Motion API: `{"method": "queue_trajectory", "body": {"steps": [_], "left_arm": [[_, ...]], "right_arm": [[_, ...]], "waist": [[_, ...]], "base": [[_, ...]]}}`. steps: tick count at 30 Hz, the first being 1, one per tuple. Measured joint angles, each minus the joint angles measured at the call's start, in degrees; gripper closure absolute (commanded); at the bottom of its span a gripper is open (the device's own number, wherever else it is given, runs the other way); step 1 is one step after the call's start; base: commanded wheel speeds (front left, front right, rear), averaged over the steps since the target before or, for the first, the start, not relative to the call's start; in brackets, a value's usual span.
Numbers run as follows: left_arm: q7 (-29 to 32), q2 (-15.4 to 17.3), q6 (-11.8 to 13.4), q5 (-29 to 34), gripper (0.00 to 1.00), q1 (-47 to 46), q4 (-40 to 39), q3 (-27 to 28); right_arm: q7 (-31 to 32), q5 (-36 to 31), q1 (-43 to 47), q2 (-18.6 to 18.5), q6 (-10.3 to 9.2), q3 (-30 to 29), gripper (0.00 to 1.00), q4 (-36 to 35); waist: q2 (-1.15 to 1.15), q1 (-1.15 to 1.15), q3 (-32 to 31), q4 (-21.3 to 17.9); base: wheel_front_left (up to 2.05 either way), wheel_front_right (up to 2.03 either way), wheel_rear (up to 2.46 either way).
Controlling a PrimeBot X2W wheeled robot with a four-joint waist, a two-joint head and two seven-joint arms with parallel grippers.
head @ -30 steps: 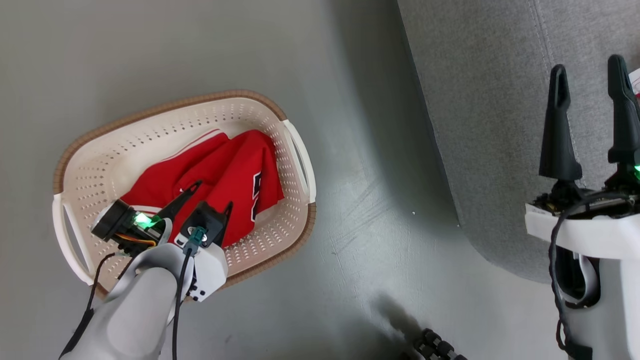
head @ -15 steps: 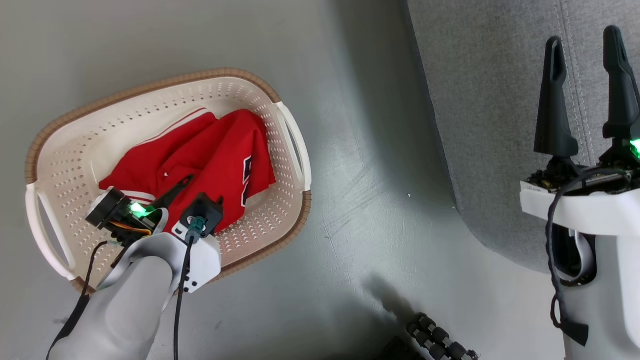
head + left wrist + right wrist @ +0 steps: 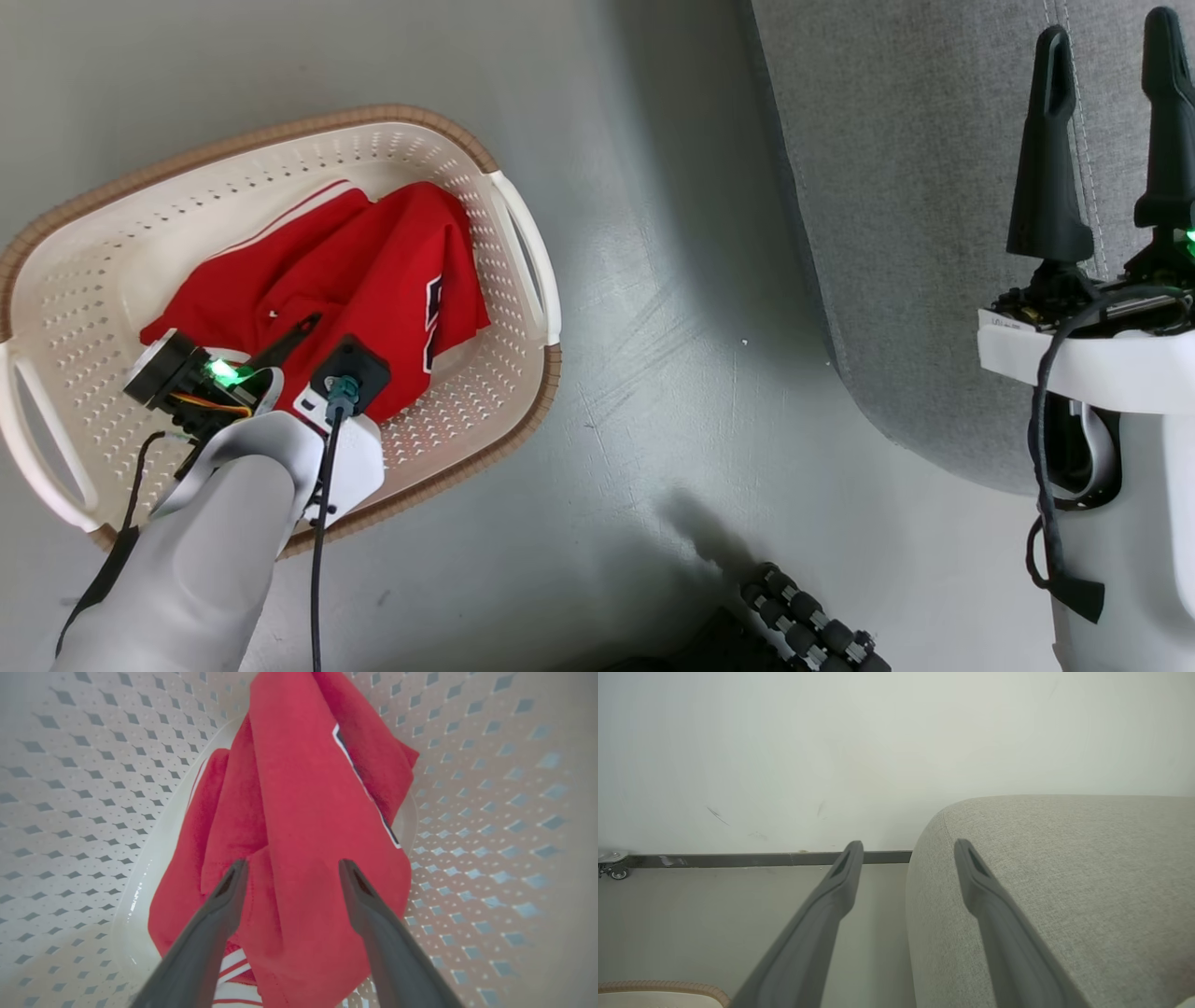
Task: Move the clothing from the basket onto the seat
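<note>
clothing: red heap lying in the bottom of the basket, none of it lifted; white trim along the far edge, black-and-white mark on the side towards the seat, a raised fold running up the middle
basket: on the floor, well apart from the seat, cream perforated wall all round the heap
left tool: down inside the basket, jaws spread wide, one finger either side of the raised fold; nothing gripped; cannot tell whether the tips press the cloth
right tool: jaws wide apart, empty, hovers over the near edge of the seat
seat: grey woven top, a red-and-white cloth already on it, just showing at the right edge
step in hand: judged to be the first grasp on the heap
doing it well: sink the tips deeper so the fold sits well between the fingers, close on a thick bunch, then lift straight up until the hem clears the rim before swinging across
watch for: a thin pinch slipping out; a fingertip catching a perforation and dragging the light basket
</note>
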Motion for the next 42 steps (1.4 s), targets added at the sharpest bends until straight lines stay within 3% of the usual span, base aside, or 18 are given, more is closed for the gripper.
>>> {"method": "queue_trajectory", "body": {"steps": [15,16,17,18,31,42], "left_arm": [[3.93,0.32,-0.14,0.57,0.00,-2.57,3.55,-0.07],[3.92,0.23,-0.15,0.58,0.77,-2.64,3.57,-0.10],[3.91,0.11,-0.15,0.58,0.77,-2.68,3.58,-0.20],[3.90,-0.07,-0.18,0.58,1.00,-2.71,3.60,-0.36],[1.53,-1.49,-0.12,0.44,1.00,-3.24,3.58,-0.33],[-2.74,-2.21,1.57,-1.54,1.00,-3.25,2.44,1.22]], "right_arm": [[-0.01,0.75,-1.32,0.00,0.00,0.56,0.00,0.33],[-0.01,0.85,-1.36,0.00,0.00,0.55,0.00,0.33],[-0.01,0.86,-1.35,0.00,0.00,0.53,0.00,0.37],[-0.01,0.86,-1.35,0.00,0.00,0.48,0.00,0.41],[-0.01,0.86,-1.43,0.00,0.00,-0.20,0.00,0.85],[-0.01,1.30,-2.33,0.00,0.00,-0.42,0.00,1.32]], "waist": [[0.00,0.00,1.89,-1.67],[0.00,0.00,1.96,-1.73],[0.00,0.00,2.00,-1.77],[0.00,0.00,2.00,-1.78],[0.00,0.00,1.11,-1.18],[0.00,0.00,-0.42,0.02]], "base": [[0.00,0.00,0.00],[0.00,0.00,0.00],[0.00,0.00,0.00],[0.00,0.00,0.00],[0.00,0.00,0.00],[0.00,0.00,0.00]]}}
